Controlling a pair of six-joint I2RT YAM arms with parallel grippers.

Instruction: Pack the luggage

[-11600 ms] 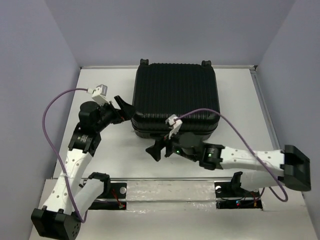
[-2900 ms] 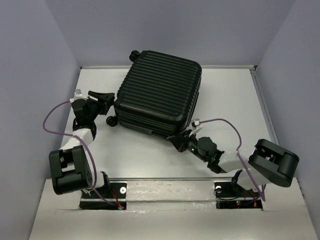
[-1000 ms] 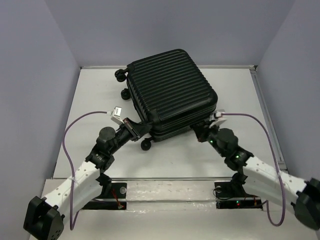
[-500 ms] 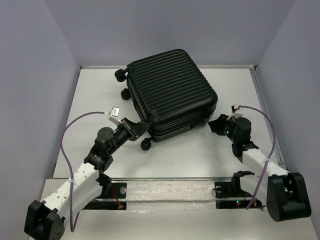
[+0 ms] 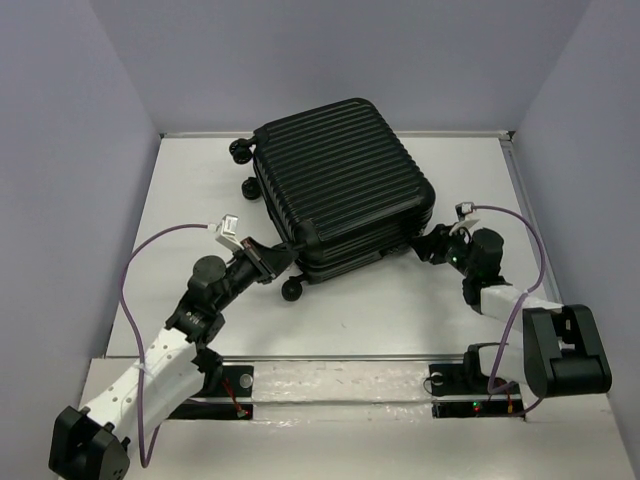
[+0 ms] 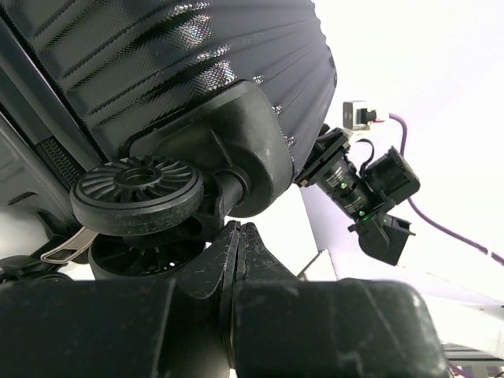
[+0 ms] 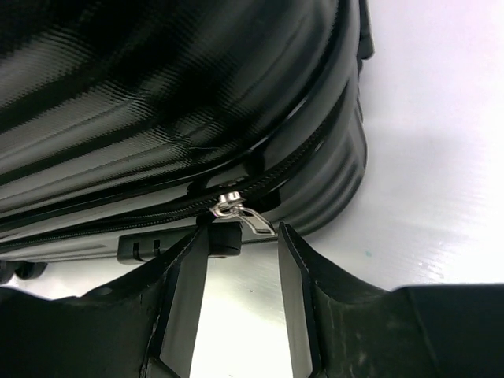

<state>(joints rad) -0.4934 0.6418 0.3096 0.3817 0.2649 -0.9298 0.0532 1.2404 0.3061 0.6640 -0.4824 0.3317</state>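
Luggage (image 5: 340, 185) lies closed on the counter (image 5: 200, 190), turned askew, wheels (image 6: 135, 191) toward the left. Left pincer (image 6: 239, 236) clenched empty, tips just under a wheel. Right pincer (image 7: 242, 248) released, fingers (image 7: 187, 276) flanking the zipper pull (image 7: 240, 211) at the near right corner.

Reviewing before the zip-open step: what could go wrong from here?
1. The right gripper is open with the zipper pull between its fingertips. Closing now could still miss the small, tilted tab.
2. The left gripper is shut below a wheel and holds nothing. A pull on the zipper could slide or swivel the luggage.
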